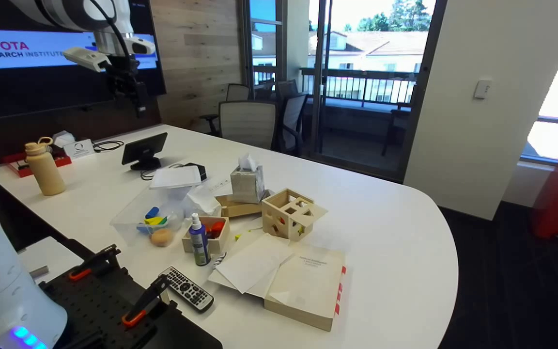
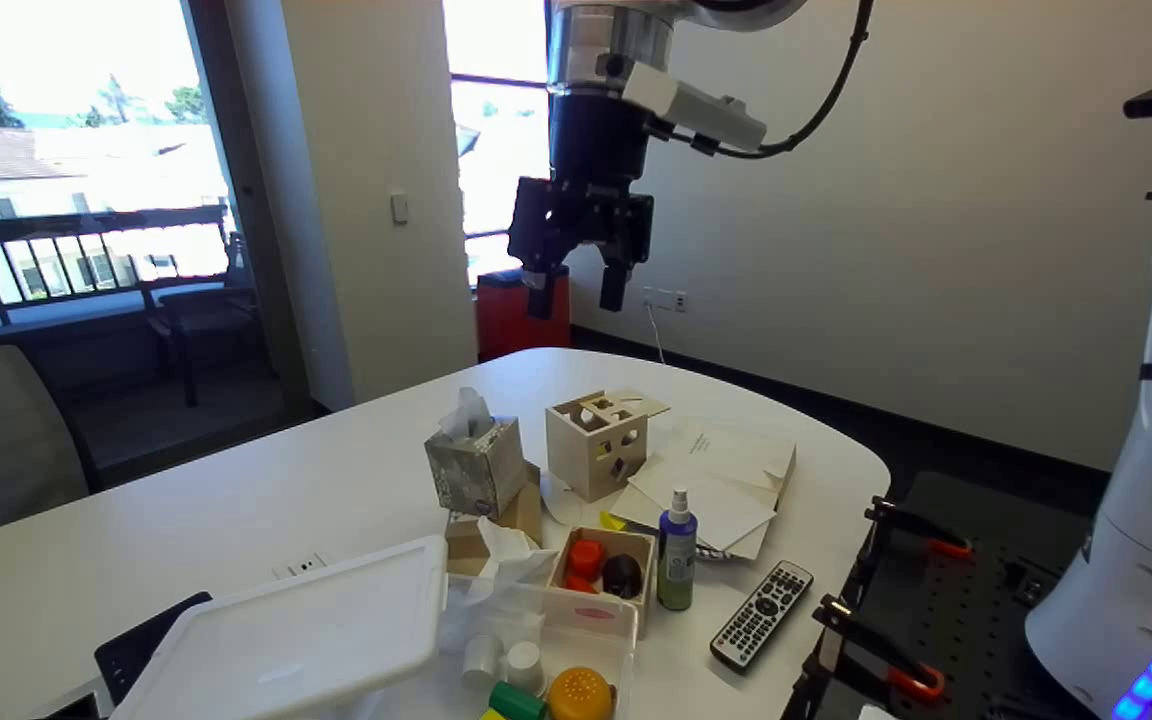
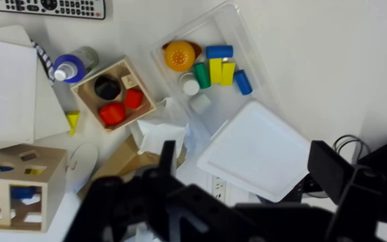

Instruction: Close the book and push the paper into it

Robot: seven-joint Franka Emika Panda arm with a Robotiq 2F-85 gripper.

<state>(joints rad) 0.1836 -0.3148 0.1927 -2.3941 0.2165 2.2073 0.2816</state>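
End effector (image 2: 576,300) aloft, book (image 1: 309,281) seemingly open

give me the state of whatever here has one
gripper: open, empty
book: open, printed page showing
paper: loose, lying on the opened book
spray bottle: upright
tissue box: tissue poking out
small wooden box: open, pieces inside
clear bin: not fully covered, blocks inside
wall screen: on

The book (image 1: 308,281) lies flat and open on the table (image 1: 380,232), its thick cream block showing a printed page and red tabs along one edge, while the paper (image 1: 254,262), a thin white sheet, rests askew over the opened-out side.
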